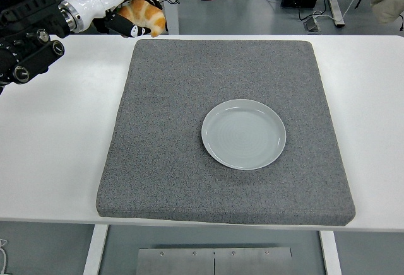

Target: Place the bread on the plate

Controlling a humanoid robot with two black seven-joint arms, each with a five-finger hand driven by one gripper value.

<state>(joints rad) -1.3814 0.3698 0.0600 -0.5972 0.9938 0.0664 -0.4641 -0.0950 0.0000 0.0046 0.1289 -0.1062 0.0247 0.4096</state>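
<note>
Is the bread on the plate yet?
No, the plate sits bare on the grey mat, while the left hand holds the bread up near the table's far left edge.

The round pale grey-blue ceramic-looking plate (243, 134) had a smooth, glossy glaze. It lay on a square dark grey mat (170, 161) of rough, matt, felt-like cloth. The white tabletop (57, 136) looked smooth and matt. The golden-brown bread (146, 15) showed a shiny crust.
</note>
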